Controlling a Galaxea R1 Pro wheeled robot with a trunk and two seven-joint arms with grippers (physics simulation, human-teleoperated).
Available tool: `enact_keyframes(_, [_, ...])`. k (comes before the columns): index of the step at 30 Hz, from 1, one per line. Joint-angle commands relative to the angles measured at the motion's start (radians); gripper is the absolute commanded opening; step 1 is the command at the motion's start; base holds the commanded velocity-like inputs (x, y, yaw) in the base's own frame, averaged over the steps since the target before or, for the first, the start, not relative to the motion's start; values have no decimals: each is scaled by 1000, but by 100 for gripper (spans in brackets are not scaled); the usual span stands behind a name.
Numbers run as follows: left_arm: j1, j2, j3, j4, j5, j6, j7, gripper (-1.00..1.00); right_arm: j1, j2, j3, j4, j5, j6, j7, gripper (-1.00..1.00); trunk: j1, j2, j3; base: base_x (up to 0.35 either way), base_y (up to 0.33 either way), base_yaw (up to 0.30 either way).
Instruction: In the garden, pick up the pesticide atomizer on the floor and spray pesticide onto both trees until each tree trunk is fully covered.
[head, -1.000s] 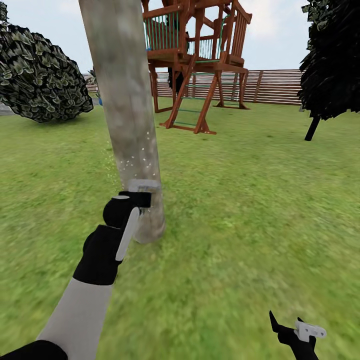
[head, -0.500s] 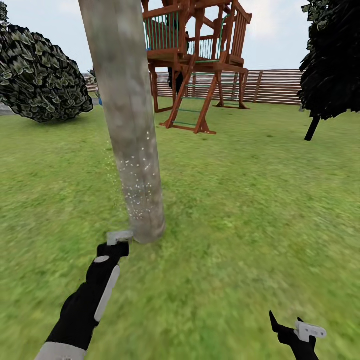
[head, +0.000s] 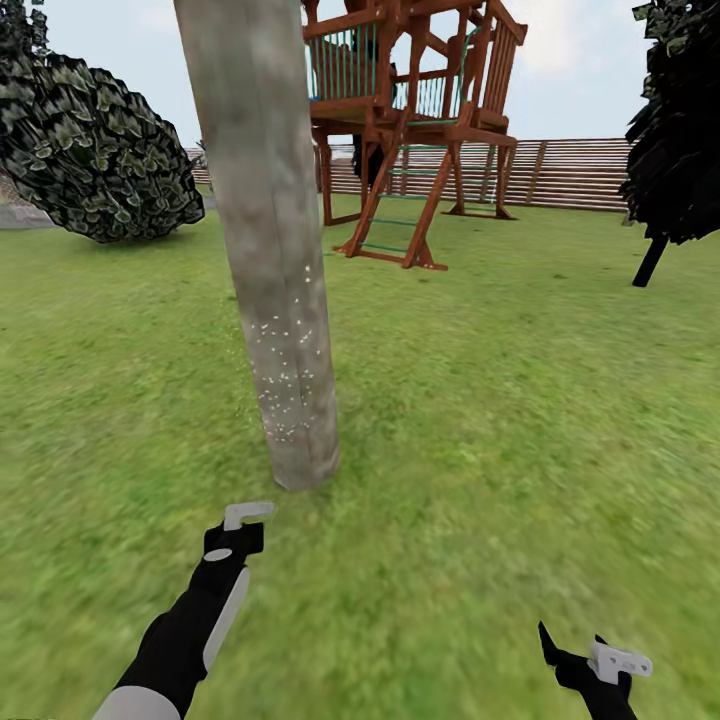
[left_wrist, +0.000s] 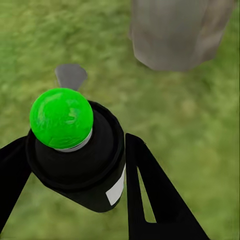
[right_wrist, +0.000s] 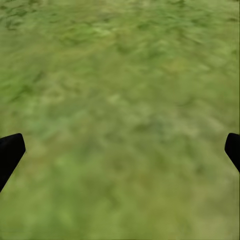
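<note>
On the lawn, just short of the tree trunk (head: 270, 250), the left gripper (head: 240, 520) is hovering low over the grass (head: 480, 420) with the pesticide atomizer (left_wrist: 75, 150) clamped between its fingers (left_wrist: 150, 200). In the left wrist view the dark bottle with its green cap (left_wrist: 61, 118) is sitting snug between the two black fingers, its whitish label facing one of them, and the base of the trunk (left_wrist: 175, 35) is lying ahead and a little off the line of the nozzle.

White specks are showing on the lower half of the trunk, dense near the middle, thin toward the foot. The upper stretch is looking bare.

The right gripper (head: 590, 665) is hanging idle near the ground at the robot's right; its finger tips (right_wrist: 11, 150) are standing well apart over bare grass, holding nothing.

Risks as I am judging them:
- Nozzle aim is looking low and off to one side; spray could be landing on grass rather than bark.
- The far side of the trunk is hidden from view, so coverage there cannot be told; it may be getting missed.
- Raising the arm close to the trunk could be knocking the bottle askew in the grip.
- A second tree (head: 680, 130) is standing well apart at the right, untreated as far as can be seen.
</note>
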Motion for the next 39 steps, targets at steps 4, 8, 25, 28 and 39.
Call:
enact_keyframes(4, [0, -3, 3, 0, -1, 3, 4, -100, 0, 0, 0, 0, 0, 0, 0, 100, 0, 0, 0, 241, -164, 275])
enact_keyframes(8, [1, -6, 3, 0, -1, 0, 0, -100, 0, 0, 0, 0, 0, 0, 0, 100, 0, 0, 0, 230, -173, 113])
enact_keyframes(25, [2, -6, 3, 0, -1, 2, 8, -100, 0, 0, 0, 0, 0, 0, 0, 100, 0, 0, 0, 86, -263, 2])
enact_keyframes(28, [1, -6, 3, 0, -1, 3, 8, -100, 0, 0, 0, 0, 0, -1, 0, 100, 0, 0, 0, 206, -229, 0])
enact_keyframes(39, [1, -6, 4, -1, -3, 6, 9, -100, 0, 0, 0, 0, 0, -1, 0, 100, 0, 0, 0, 181, -234, 45])
